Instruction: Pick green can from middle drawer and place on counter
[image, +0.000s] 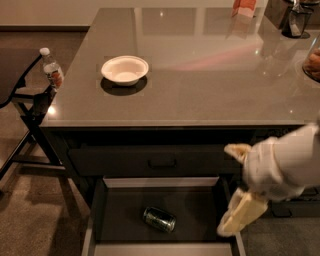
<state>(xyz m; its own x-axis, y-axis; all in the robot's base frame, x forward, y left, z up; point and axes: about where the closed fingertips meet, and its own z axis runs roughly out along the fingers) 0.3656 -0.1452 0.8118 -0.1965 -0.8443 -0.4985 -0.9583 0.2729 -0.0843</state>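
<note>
- Metallic and dark, the green can (159, 219) lies on its side on the flat bottom of the open middle drawer (117, 212), near its centre.
- Off to the can's right and apart from it, the cream pincer (229, 189) hangs at the drawer's right edge, its two halves spread wide and gripping nothing.
- Above the open drawer sits a closed drawer front (110, 161) with a dark handle.
- Beyond, the glossy grey table (210, 85) carries a white bowl (125, 70) toward its left side.
- A clear water bottle (51, 70) stands just off the table's left edge.
- At the far right corner stands a dark container (296, 21).
</note>
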